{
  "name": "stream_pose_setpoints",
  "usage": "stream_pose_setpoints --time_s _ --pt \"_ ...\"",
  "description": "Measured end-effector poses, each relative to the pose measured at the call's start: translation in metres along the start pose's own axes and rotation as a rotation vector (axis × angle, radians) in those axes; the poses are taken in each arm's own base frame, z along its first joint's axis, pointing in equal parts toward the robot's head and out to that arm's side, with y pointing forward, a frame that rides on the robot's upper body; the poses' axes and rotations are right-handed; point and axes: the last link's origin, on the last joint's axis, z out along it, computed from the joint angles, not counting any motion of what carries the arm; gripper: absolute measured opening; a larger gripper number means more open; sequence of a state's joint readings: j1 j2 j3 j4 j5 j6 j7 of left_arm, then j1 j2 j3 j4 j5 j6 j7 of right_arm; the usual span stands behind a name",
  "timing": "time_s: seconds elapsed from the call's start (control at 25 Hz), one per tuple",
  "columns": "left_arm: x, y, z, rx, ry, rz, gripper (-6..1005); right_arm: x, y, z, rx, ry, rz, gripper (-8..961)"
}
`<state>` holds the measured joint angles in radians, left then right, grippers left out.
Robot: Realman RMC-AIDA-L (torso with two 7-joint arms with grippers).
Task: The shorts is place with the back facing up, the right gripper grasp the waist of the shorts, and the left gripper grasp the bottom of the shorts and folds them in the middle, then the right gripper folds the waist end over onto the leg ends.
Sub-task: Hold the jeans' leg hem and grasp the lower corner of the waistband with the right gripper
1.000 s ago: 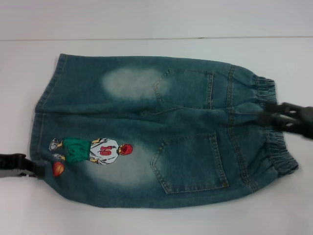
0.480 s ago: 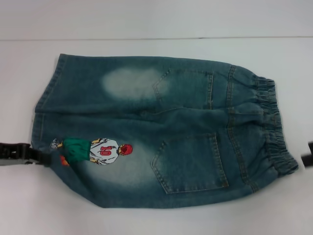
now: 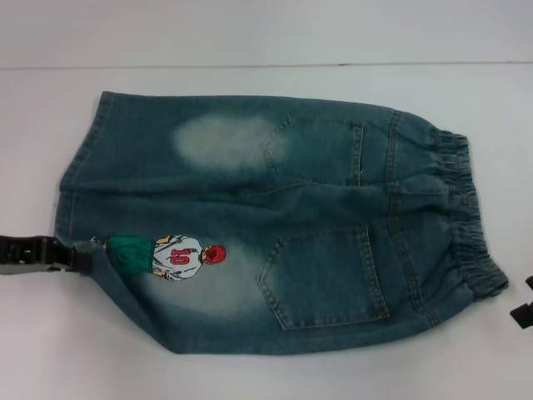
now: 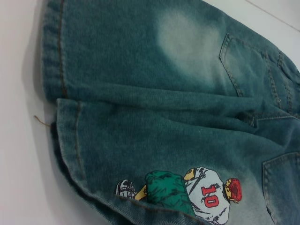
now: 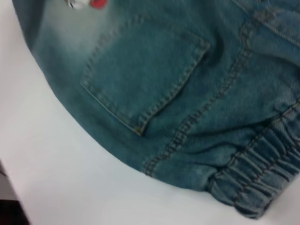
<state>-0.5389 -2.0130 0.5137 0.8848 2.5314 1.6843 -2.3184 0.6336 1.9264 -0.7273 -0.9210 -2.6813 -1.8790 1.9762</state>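
Note:
The denim shorts (image 3: 275, 225) lie flat, back pockets up, with the elastic waist (image 3: 466, 217) to the right and the leg ends to the left. My left gripper (image 3: 77, 258) is at the near leg's hem, shut on the fabric. The hem is lifted and curls over the feet of the printed basketball player (image 3: 171, 257). The left wrist view shows that raised hem fold (image 4: 140, 206) over the print. Only a black tip of my right gripper (image 3: 523, 310) shows at the right edge, clear of the waist. The right wrist view shows the near pocket (image 5: 145, 75) and the waistband (image 5: 262, 183).
The shorts rest on a white table (image 3: 266, 375). The table's far edge (image 3: 266, 65) runs across the top of the head view. A loose thread (image 4: 41, 122) sticks out from the leg hem.
The right gripper has left the middle of the waistband and drawn back to the lower right edge. The left gripper has taken the near hem and lifted it over the printed ball and feet.

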Motion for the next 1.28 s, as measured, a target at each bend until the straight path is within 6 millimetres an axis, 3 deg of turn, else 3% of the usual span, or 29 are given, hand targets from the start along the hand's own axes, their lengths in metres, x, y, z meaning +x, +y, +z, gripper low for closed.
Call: stream_pose_setpoints --time_s 0.48,0.92,1.28 --pt "0.001 0.000 0.002 0.000 0.002 -0.001 55 -0.022 0.001 0.026 0.071 0.057 -0.049 741" --pt "0.001 0.001 0.003 0.001 0.002 0.004 54 -0.033 0.001 0.032 0.093 0.022 -0.080 733" --pt "0.001 0.000 0.003 0.000 0.002 0.003 55 -0.036 0.004 0.036 0.089 0.020 -0.102 306"
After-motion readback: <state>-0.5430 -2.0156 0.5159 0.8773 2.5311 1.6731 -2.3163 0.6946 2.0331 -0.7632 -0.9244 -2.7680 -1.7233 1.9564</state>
